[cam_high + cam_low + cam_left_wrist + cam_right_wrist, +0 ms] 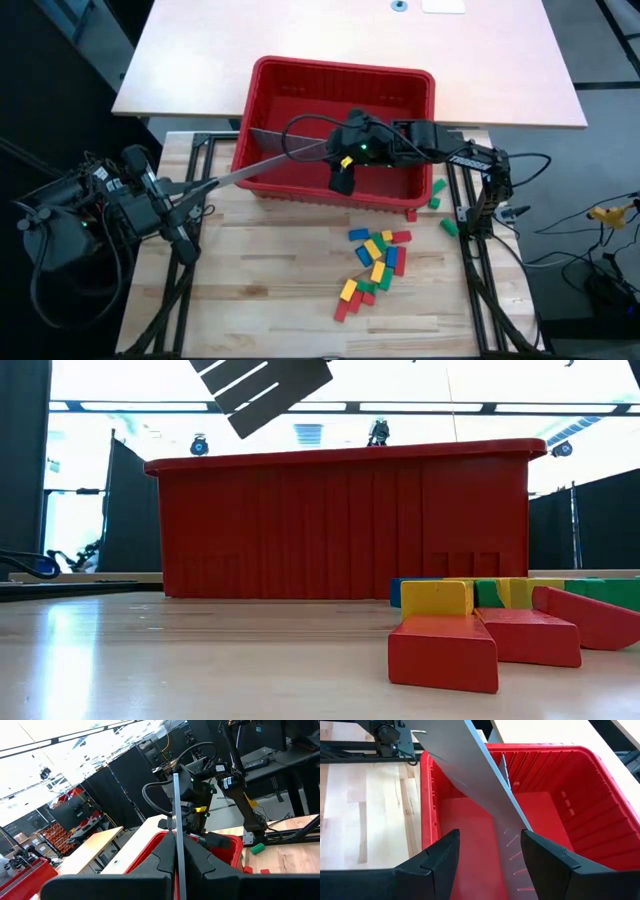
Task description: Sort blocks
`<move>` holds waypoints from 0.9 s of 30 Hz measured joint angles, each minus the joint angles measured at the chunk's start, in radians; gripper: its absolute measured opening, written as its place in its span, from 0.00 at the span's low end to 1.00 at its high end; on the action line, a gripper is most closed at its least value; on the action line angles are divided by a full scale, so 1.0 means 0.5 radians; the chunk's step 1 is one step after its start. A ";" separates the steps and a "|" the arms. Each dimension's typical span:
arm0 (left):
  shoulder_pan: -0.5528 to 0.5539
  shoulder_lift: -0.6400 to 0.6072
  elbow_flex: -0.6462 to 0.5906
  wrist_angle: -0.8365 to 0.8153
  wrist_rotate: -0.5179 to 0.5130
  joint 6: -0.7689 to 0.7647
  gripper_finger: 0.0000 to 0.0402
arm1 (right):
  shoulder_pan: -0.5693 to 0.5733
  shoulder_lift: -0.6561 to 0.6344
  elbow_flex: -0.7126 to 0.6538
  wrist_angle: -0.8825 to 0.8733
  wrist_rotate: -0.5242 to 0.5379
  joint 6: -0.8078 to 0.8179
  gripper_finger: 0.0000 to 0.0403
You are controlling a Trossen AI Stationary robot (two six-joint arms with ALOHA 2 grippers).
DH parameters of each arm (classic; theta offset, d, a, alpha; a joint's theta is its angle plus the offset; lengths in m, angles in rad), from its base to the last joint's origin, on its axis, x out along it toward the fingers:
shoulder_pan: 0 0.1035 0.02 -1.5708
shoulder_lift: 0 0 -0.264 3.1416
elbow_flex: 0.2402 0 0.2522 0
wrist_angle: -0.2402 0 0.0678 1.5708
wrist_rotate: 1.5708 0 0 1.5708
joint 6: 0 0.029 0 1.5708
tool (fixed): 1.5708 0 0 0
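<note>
A flat grey slotted panel (270,165) hangs slanting over the left part of the big red bin (400,85), above its rim in the low view (265,390). My left gripper (205,185) is shut on the panel's left end. My right gripper (490,845) hovers open over the bin. Its fingers stand on either side of the panel's far end (512,820), and I cannot tell whether they touch it. The blocks (375,262), in red, green, blue and yellow, lie on the table in front of the bin; a few more (440,205) lie near the bin's right corner. My left gripper pinches the panel's left end (177,852) between its two fingers, one on each flat face. The fingers come from the table's left, along the panel's length. The panel is lifted clear and reaches up over the bin toward my right gripper.
A grey divider (504,767) stands upright inside the bin against its left wall. Black frame rails (470,260) run along both sides of the wooden table. A second, lighter table (350,30) lies behind the bin.
</note>
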 joint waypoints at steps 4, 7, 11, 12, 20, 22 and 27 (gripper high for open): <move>-0.001 0.000 0.000 -0.001 0.000 -0.003 0.00 | 0.000 -0.001 0.000 -0.007 0.024 0.000 0.48; 0.000 0.000 0.000 -0.001 0.000 -0.008 0.00 | 0.000 -0.002 0.000 -0.017 0.025 0.000 0.48; -0.001 0.000 0.000 -0.001 0.001 -0.014 0.00 | 0.000 -0.014 0.000 -0.035 0.031 0.000 0.48; -0.001 0.000 0.000 -0.001 0.001 -0.015 0.00 | 0.000 -0.018 0.000 -0.036 0.045 0.000 0.48; -0.001 0.000 0.000 -0.001 -0.004 -0.016 0.00 | -0.008 -0.028 0.000 -0.037 0.073 -0.023 0.48; -0.001 0.000 0.000 -0.001 -0.025 -0.016 0.00 | -0.014 -0.023 0.000 -0.035 0.065 -0.026 0.48; 0.000 -0.001 0.000 0.001 -0.028 -0.016 0.00 | -0.033 0.016 -0.006 -0.032 0.059 -0.047 0.48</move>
